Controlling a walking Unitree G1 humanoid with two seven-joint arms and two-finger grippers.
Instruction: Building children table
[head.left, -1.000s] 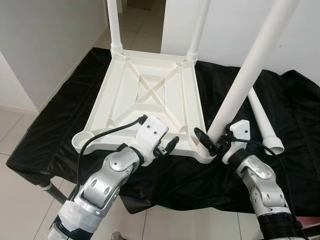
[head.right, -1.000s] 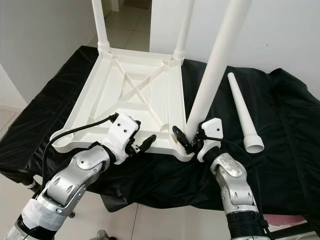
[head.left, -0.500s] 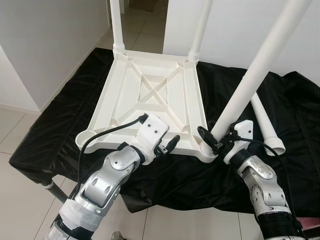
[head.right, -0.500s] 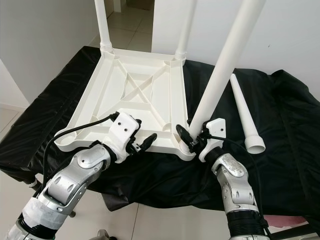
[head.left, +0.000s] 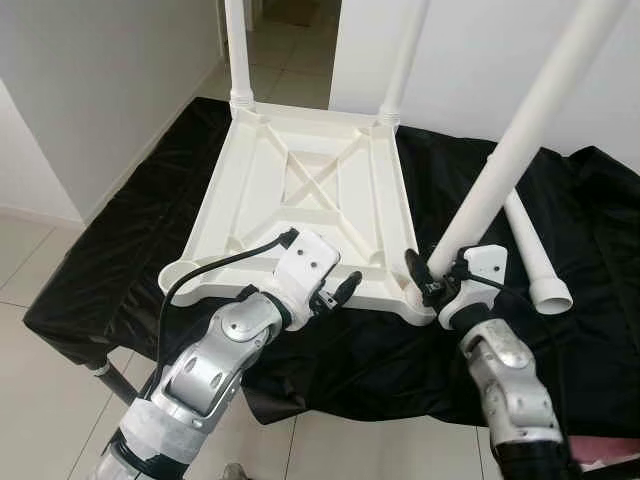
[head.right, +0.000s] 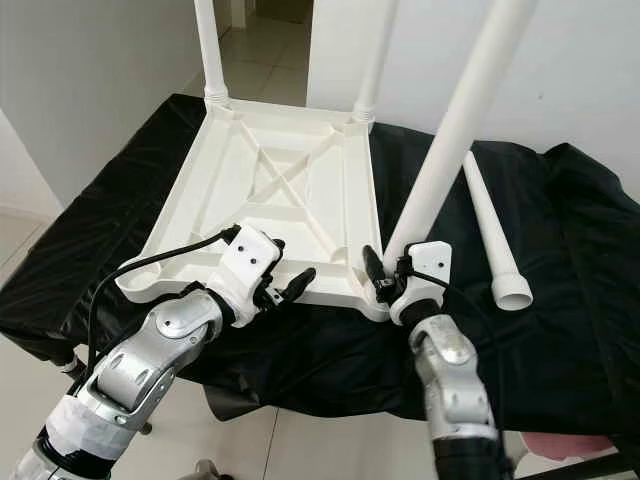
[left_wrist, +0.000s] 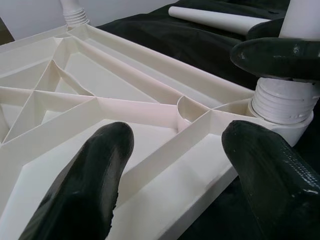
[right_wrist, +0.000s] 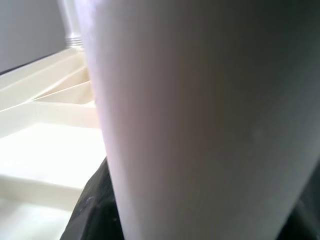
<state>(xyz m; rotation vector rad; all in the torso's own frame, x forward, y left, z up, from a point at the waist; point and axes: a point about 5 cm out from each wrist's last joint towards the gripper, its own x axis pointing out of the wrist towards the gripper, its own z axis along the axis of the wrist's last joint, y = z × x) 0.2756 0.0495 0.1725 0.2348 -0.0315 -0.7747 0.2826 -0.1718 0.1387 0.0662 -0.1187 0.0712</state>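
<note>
Nearby, a spare leg lies loose (black cloth) — unobstructed.

Left arm bent, reaching forward and inward from lower left; left gripper low, fingers spread apart, nothing between them. Right arm rising near-vertical from lower right, wrist angled inward; right gripper with fingers closed around leg near its base.
</note>
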